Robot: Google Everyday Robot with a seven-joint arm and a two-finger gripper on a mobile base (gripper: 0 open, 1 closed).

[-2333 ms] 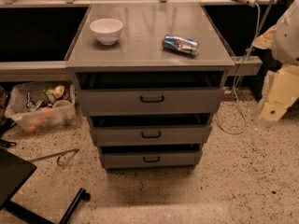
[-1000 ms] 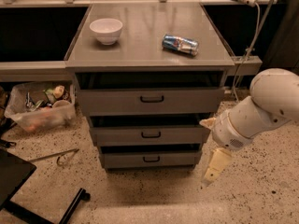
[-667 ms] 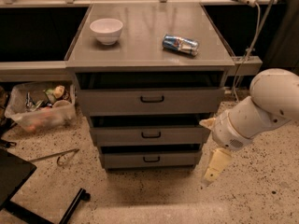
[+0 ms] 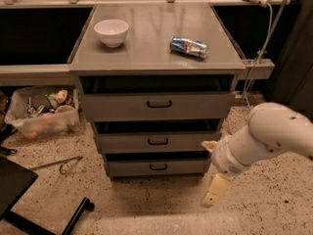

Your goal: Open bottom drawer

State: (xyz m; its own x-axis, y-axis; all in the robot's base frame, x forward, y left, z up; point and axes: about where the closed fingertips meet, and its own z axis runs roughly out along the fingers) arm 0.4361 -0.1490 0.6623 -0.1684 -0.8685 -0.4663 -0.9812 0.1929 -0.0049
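the bottom drawer (image 4: 129, 168) sat lowest in the cabinet (image 4: 156, 58), just above the floor. its small black handle (image 4: 158, 167) lay close under the middle drawer (image 4: 122, 142), so a reach aimed slightly high would likely have caught the wrong one, or slipped off the loop. its front faced the camera, long axis running left to right. the gripper (image 4: 216, 190) hung low off the cabinet's right corner, apart from the handle; it was open.

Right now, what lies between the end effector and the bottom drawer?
Nothing: in the camera view the end effector hangs just right of the bottom drawer, over bare speckled floor.
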